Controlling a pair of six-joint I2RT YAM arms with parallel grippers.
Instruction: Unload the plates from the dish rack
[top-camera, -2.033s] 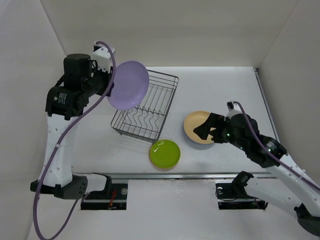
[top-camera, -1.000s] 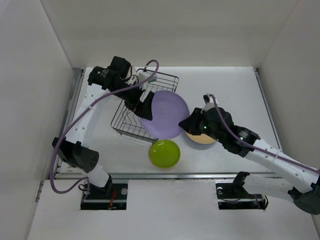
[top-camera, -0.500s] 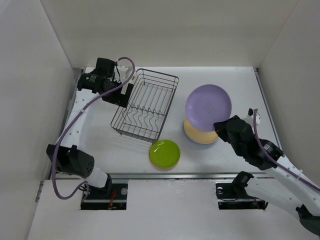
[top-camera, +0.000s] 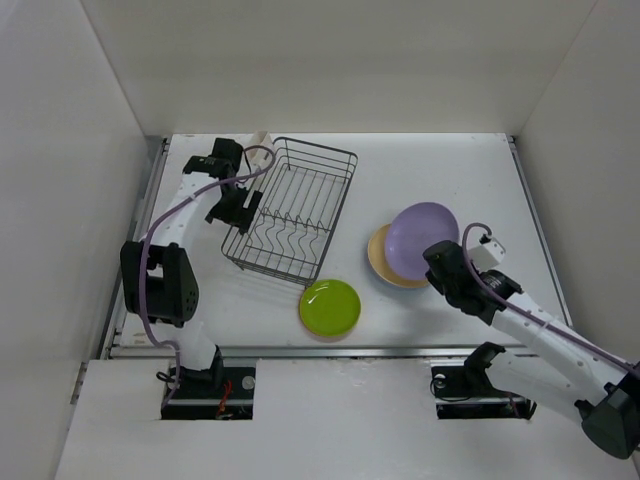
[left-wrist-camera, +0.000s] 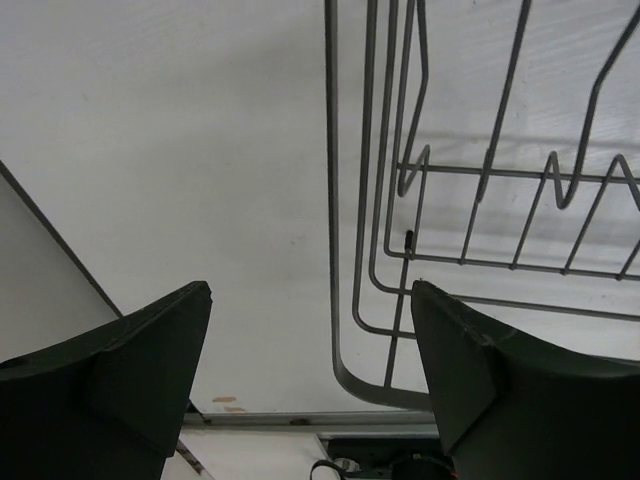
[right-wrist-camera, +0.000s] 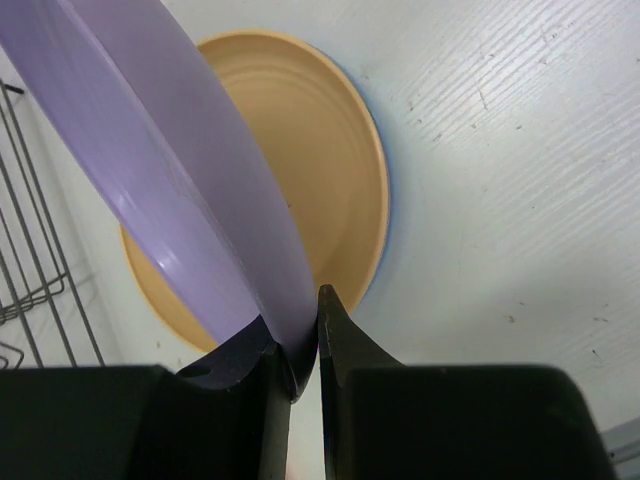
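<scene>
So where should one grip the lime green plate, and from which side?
Grip the lime green plate by its rim, probably at the near edge, from above, one finger inside and one outside. It lies flat on the table, so only the rim offers a hold, and the dish rack stands close behind it.

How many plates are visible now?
3: lime green plate by the dish rack; tan plate; lavender plate held over it in the right end effector. Blue rim underneath may be a fourth.
</scene>
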